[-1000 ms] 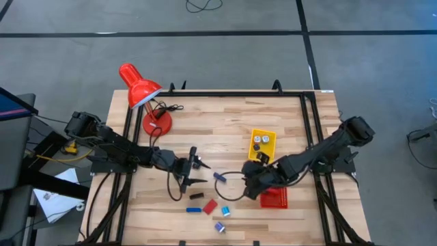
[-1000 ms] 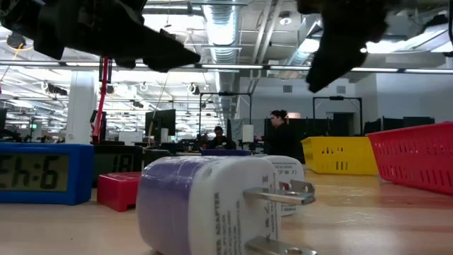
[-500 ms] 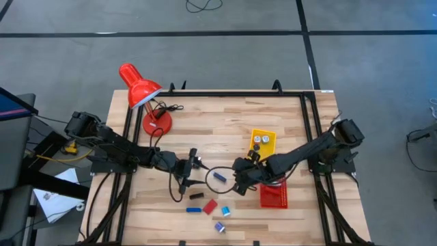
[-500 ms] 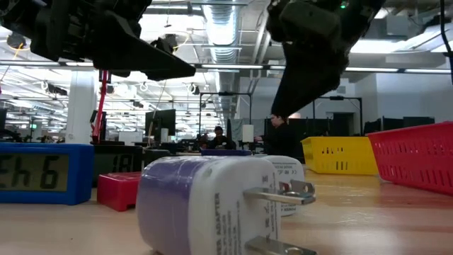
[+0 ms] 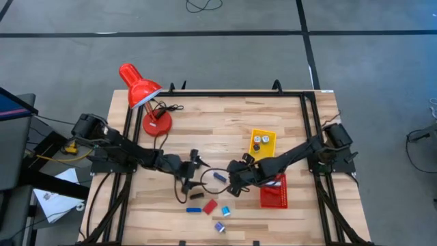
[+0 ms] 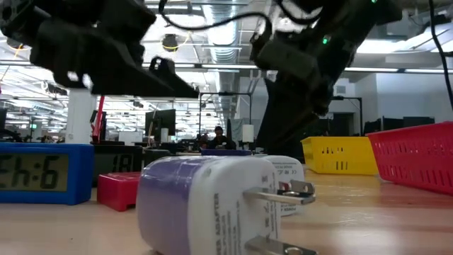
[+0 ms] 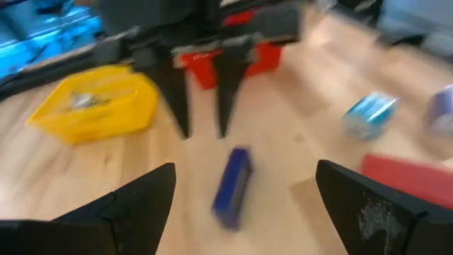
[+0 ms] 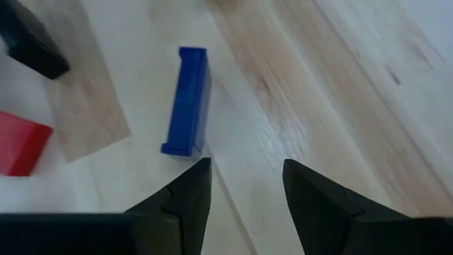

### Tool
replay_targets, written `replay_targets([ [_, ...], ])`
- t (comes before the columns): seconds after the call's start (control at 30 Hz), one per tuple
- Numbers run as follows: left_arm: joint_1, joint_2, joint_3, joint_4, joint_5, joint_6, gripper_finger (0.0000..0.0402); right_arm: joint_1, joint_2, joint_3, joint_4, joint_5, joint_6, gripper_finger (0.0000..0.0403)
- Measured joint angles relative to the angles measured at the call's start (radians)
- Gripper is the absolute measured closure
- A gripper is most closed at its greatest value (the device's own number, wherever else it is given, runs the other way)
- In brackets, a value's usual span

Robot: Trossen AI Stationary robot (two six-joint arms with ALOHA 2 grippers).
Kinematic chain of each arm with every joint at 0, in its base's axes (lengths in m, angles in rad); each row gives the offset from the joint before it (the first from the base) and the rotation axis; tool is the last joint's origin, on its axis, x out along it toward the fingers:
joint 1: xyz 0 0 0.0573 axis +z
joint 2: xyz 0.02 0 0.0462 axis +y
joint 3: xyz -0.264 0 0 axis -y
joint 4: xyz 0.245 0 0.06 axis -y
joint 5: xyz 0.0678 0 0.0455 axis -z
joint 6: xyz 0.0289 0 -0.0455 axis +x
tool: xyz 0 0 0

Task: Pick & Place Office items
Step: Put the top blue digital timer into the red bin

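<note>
A blue bar [image 5: 219,177] is seen mid-frame on the bench [image 5: 225,123], between the released left fingers [image 7: 141,205] and right fingers [image 8: 185,198].

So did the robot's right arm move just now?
Yes. In the high view the right end effector has slid away from the red basket, toward the blue bar in the table's middle.

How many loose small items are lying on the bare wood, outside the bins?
6: dark blue bar mid-table; nearer the front edge, black piece, blue digital clock, red block, light-blue plug adapter, purple-and-white plug adapter. The arms may hide others.
</note>
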Motion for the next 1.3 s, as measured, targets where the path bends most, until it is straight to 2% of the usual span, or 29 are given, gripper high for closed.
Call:
replay_targets([
  [0.2, 0.0, 0.119, 0.0, 0.13, -0.2, 0.006, 0.0074, -0.018, 0.013, 0.0, 0.006, -0.002, 0.008, 0.0235],
  [0.27, 0.003, 0.148, 0.001, 0.146, -0.233, 0.007, 0.0078, -0.024, 0.013, 0.0, 0.028, -0.002, 0.006, 0.0235],
  [0.33, 0.005, 0.176, 0.005, 0.142, -0.218, 0.005, 0.0081, -0.026, 0.013, 0.0, 0.05, -0.003, -0.001, 0.0236],
  [0.43, 0.005, 0.214, 0.017, 0.143, -0.141, 0.002, 0.0083, -0.026, 0.013, 0.0, 0.044, -0.025, -0.002, 0.0236],
  [0.63, 0.005, 0.297, 0.083, 0.142, -0.134, 0.004, 0.0083, -0.026, 0.013, 0.0, 0.04, -0.028, -0.002, 0.0234],
  [0.77, 0.006, 0.326, 0.117, 0.13, -0.181, 0.008, 0.0083, -0.026, 0.027, -0.001, 0.022, -0.029, -0.001, 0.0235],
  [0.9, 0.013, 0.314, 0.119, 0.04, -0.194, 0.005, 0.0083, -0.026, 0.065, -0.002, 0.038, -0.029, 0.004, 0.0236],
  [1.3, 0.04, 0.31, 0.129, 0.055, -0.267, 0.001, 0.0083, -0.021, 0.093, 0.001, 0.144, -0.052, 0.0, 0.0235],
])
